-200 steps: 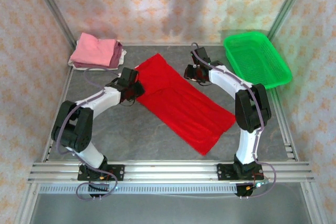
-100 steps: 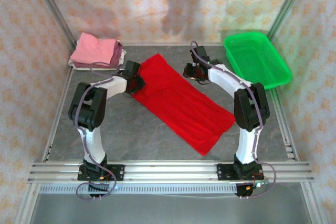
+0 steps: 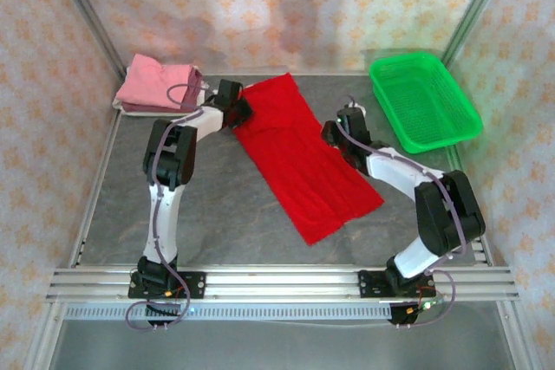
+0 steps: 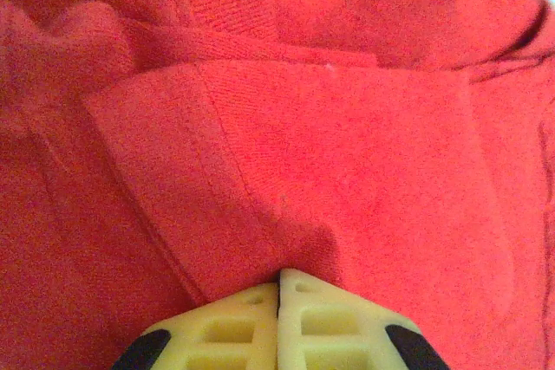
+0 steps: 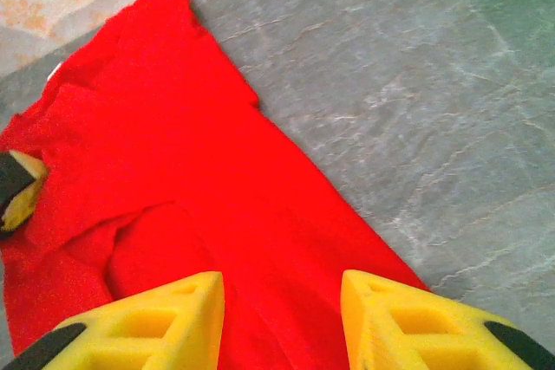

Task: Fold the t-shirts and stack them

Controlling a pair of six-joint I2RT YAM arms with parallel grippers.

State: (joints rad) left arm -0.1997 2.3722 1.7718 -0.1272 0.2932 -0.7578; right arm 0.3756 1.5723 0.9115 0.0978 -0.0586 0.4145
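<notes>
The left gripper point(image 3: 238, 111) is closed tight on the red t-shirt point(image 3: 305, 162). In its wrist view the two yellow fingers point(image 4: 325, 318) meet with no gap between them, and a fold of the red cloth runs in to their tips, where creases gather. A flap with a stitched hem lies doubled over the cloth just ahead of the tips. From above, this gripper sits at the far left corner of the shirt, with the left arm stretched well out across the table point(image 3: 217, 214).

The right gripper point(image 3: 335, 133) is partly open and holds nothing. Its wrist view shows the two yellow fingers point(image 5: 156, 318) apart, above the right side of the shirt near its long edge. Bare grey table lies to the right of that edge. At the left border of that view, the tip of the left gripper's finger rests on the cloth.

The red shirt lies as a long strip slanting across the middle of the table, from the far centre down toward the near right. The folded shirts point(image 3: 160, 84), pink on top with mauve and whitish layers under it, are stacked at the far left corner, just beside the left gripper. A green mesh basket point(image 3: 464, 123) stands at the far right, well apart from the shirt.
</notes>
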